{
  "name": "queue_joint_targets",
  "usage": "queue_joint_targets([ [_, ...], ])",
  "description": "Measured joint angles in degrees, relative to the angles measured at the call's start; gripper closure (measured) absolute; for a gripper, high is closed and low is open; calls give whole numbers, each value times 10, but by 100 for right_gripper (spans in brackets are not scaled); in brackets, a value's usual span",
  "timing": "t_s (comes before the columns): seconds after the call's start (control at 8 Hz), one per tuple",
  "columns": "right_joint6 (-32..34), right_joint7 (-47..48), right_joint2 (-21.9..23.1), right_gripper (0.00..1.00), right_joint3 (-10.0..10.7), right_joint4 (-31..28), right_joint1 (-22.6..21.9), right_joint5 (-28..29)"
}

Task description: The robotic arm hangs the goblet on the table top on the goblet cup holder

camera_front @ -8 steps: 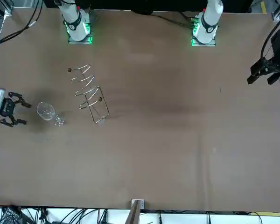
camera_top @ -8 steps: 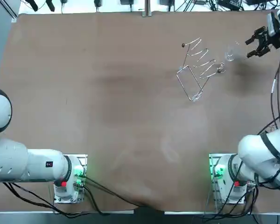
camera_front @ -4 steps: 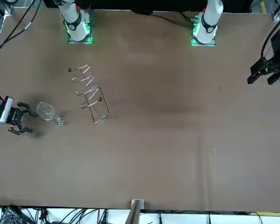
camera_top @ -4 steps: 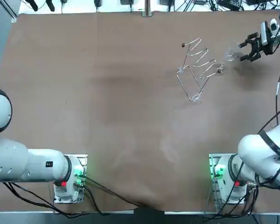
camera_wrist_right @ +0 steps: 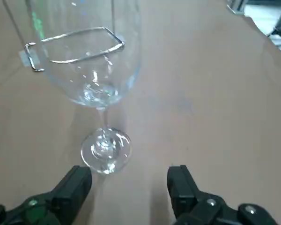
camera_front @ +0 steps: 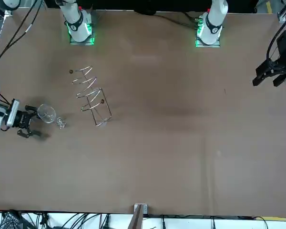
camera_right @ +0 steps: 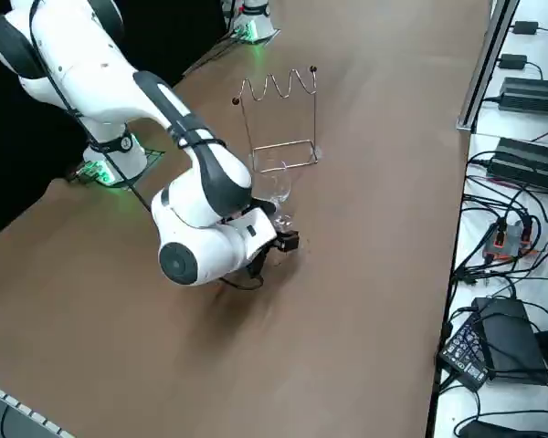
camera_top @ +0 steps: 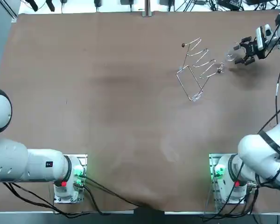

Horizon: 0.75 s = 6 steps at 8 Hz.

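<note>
While the goblet (camera_wrist_right: 91, 86) stands upright beside the holder (camera_top: 201, 63), right pincer (camera_wrist_right: 129, 180) spread, empty, near its foot.

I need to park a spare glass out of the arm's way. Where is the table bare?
The table is bare across its left half and from the arm bases up to the goblet holder. Crowded only far right: holder, goblet and the open right gripper stand close together.
</note>
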State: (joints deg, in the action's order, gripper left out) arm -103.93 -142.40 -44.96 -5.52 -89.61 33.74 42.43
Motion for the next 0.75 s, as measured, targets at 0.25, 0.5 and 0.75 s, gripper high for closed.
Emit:
queue_joint_targets([
  [0.25, 26, -24, -7, 0, 0, -3, 0, 4],
  [0.5, 31, -28, -13, 0, 0, -6, 0, 21],
  [0.75, 31, -24, -21, 0, -2, -11, -1, 50],
])
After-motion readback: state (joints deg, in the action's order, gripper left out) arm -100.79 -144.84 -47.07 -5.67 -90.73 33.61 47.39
